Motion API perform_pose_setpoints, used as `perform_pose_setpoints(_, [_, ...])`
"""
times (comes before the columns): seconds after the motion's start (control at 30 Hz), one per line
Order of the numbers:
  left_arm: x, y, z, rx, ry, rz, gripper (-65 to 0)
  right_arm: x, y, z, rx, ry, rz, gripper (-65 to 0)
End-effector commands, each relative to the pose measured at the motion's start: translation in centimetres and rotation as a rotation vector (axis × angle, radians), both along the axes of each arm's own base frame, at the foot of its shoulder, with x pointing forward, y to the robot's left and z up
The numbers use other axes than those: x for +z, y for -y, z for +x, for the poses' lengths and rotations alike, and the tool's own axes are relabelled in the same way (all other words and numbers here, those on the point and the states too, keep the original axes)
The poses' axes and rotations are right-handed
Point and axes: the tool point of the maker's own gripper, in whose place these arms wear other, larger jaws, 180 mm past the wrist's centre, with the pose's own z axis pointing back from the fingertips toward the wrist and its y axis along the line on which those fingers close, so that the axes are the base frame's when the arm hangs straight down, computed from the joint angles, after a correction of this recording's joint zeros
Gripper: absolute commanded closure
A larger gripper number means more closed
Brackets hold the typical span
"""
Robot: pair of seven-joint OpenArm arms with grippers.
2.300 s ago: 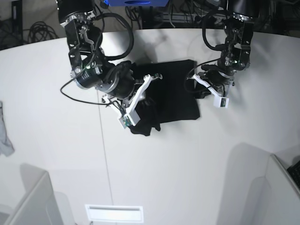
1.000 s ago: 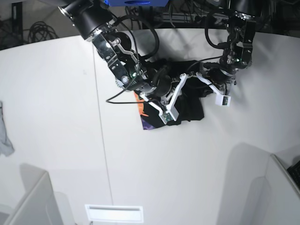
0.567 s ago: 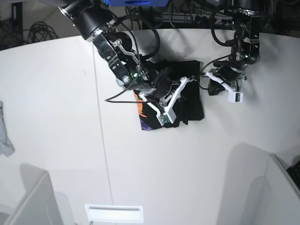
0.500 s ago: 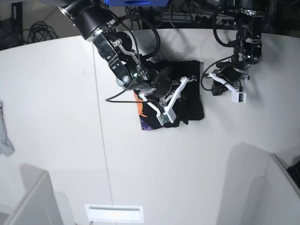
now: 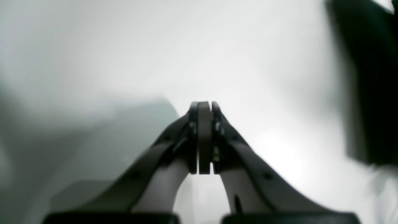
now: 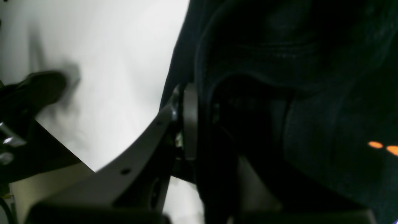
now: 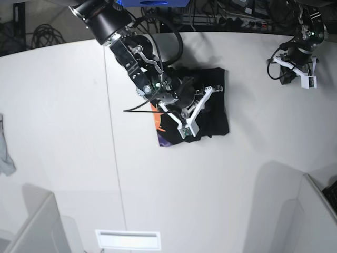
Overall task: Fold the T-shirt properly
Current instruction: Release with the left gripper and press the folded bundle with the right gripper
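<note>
The black T-shirt (image 7: pixel 213 113) lies bunched in a rough rectangle at the table's far middle. Orange and purple print (image 7: pixel 160 129) shows at its lower left edge. My right gripper (image 7: pixel 215 88) reaches over it and is shut on a fold of black cloth (image 6: pixel 248 62). One finger (image 6: pixel 189 118) shows; cloth hides the other. Orange specks (image 6: pixel 382 146) show low on the right. My left gripper (image 7: pixel 278 57) hangs near the table's far right edge, well apart from the shirt. In its wrist view it (image 5: pixel 203 107) is shut on nothing, the T-shirt (image 5: pixel 370 87) dark at the right.
A pale grey cloth scrap (image 7: pixel 5 153) lies at the table's left edge. A seam (image 7: pixel 115 168) runs down the white table. Grey partitions stand at the bottom left (image 7: pixel 37 226) and bottom right (image 7: pixel 310 211). Cables (image 7: pixel 47 31) hang behind the far edge.
The left arm has left the shirt's right side and swung away to the table's far right. The right gripper keeps its hold on the fold and has shifted slightly right.
</note>
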Motion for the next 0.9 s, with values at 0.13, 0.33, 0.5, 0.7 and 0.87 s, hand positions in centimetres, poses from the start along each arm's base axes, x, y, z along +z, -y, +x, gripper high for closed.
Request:
perform_pose_setpoints(0.13, [2.2, -3.4, -0.6, 0.058, 0.052, 0.055, 0.0, 1.7, -0.7, 1.0, -0.004, 0.045, 0.038, -12.5])
perform_pose_setpoints(0.33, [2.6, -4.0, -0.6, 0.072, 0.06, 0.066, 0.0, 1.8, -0.8, 1.0, -0.004, 0.047, 0.041, -32.0])
perform_pose_setpoints(0.5, [2.6, -4.0, -0.5, 0.072, 0.061, 0.063, 0.0, 2.4, -1.5, 1.0, -0.003, 0.05, 0.059, -35.7])
perform_pose_setpoints(0.7, [2.6, -4.0, -0.5, 0.072, 0.061, 0.063, 0.0, 2.9, -3.2, 1.2, 0.044, 0.07, 0.052, -35.9])
perform_pose_setpoints(0.87, [2.6, -3.9, -0.5, 0.072, 0.061, 0.062, 0.0, 2.8, -5.9, 0.5, 0.123, 0.109, 0.039, -35.6])
